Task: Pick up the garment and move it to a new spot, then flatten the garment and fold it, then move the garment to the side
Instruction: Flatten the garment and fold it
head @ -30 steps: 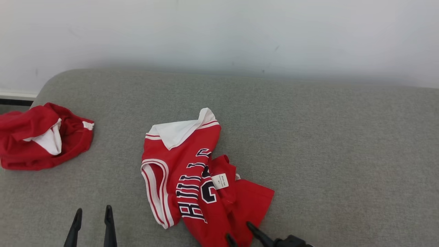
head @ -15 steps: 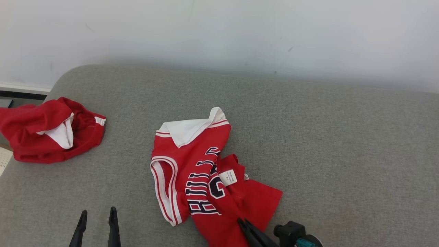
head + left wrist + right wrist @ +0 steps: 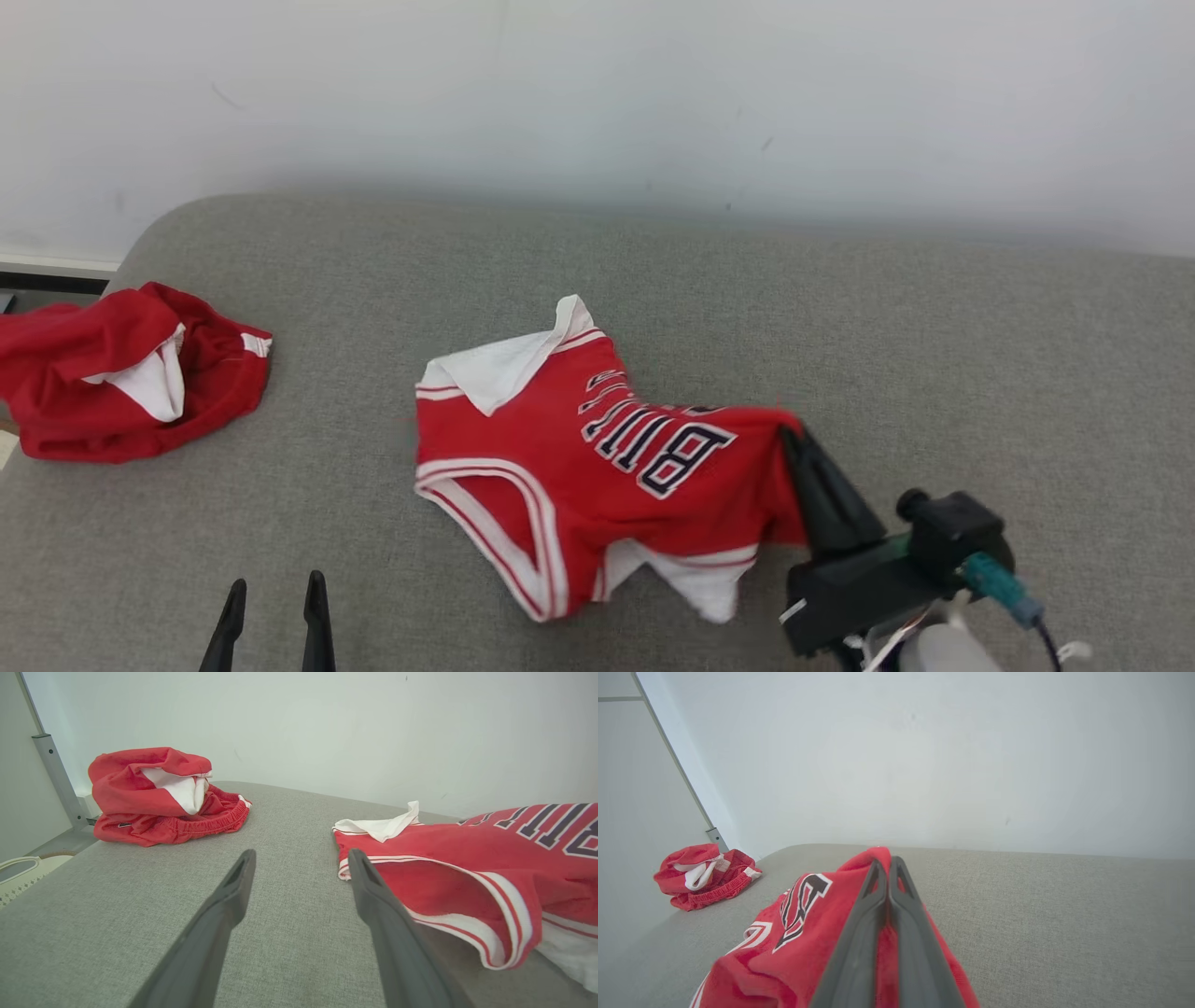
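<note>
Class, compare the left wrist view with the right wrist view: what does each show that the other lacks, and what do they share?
Left wrist view: the open left gripper, holding nothing, and the white flap at the far end of the jersey. Right wrist view: the right gripper shut on a raised fold of the jersey. Both: the jersey, the crumpled red shorts, the grey cushion and the white wall.

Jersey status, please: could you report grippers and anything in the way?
Right gripper shut on red jersey, edge lifted. Left gripper open, empty. Second red garment far left, apart, not obstructing.
</note>
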### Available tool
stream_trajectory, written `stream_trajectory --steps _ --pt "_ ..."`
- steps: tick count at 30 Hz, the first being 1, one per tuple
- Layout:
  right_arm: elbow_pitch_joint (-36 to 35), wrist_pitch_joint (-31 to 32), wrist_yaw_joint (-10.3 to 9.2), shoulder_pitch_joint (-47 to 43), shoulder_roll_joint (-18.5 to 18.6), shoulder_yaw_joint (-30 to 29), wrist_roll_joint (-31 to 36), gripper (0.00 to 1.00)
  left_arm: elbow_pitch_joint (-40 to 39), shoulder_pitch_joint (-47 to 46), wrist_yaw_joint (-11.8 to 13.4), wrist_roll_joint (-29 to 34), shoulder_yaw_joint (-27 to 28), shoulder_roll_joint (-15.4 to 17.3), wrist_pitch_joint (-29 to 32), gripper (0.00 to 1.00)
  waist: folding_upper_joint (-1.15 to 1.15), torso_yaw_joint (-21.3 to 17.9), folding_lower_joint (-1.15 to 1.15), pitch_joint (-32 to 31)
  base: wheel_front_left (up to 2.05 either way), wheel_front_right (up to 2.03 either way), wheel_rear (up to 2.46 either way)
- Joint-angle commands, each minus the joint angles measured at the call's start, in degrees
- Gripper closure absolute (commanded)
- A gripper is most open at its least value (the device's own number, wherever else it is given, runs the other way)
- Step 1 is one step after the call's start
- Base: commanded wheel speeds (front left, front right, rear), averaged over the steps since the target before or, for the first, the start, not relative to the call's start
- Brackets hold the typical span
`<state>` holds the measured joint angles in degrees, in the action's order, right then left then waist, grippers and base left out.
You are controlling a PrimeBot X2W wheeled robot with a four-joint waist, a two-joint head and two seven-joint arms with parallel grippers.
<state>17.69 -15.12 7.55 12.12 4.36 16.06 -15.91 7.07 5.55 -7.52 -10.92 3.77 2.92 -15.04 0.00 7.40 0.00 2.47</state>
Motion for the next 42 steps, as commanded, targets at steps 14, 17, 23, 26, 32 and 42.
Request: stream_trajectory --steps 14,17,23,26,32,42 --pt "-0.80 -0.05 -0.13 -3.28 2.60 -0.86 4.60 1.00 1.01 1.49 0.10 -1.14 -0.56 -0.04 -0.19 0.00 0.00 1.41 0.00 -1.15 0.00 0.00 0.00" --pt "2.51 -0.04 -0.13 -6.18 2.61 0.20 5.55 1.00 1.08 1.57 0.10 -1.00 -0.62 -0.05 -0.19 0.00 0.00 1.65 0.00 -1.06 0.00 0.00 0.00" --pt "1.66 -0.05 -0.13 -8.72 1.52 1.45 3.53 0.00 1.16 1.18 0.11 -1.25 -0.19 -0.05 -0.19 0.00 0.00 1.15 0.00 -0.19 0.00 0.00 0.00" --pt "-3.63 -0.05 -0.13 -8.98 1.81 -0.06 2.04 0.00 1.22 0.64 0.12 -1.10 0.05 -0.05 -0.19 0.00 0.00 0.67 0.00 0.26 0.00 0.00 0.00" --pt "-9.00 -0.05 -0.13 -7.57 2.40 -5.84 0.99 0.00 1.27 -0.53 0.16 -1.13 -0.04 -0.05 -0.19 0.00 0.00 0.19 0.00 0.97 0.00 0.00 0.00" --pt "10.14 -0.05 -0.13 2.49 3.76 -8.11 4.05 0.00 1.65 -1.61 0.18 -1.01 -1.08 -0.01 -0.19 0.00 0.00 1.26 0.00 1.95 0.00 0.00 0.00"
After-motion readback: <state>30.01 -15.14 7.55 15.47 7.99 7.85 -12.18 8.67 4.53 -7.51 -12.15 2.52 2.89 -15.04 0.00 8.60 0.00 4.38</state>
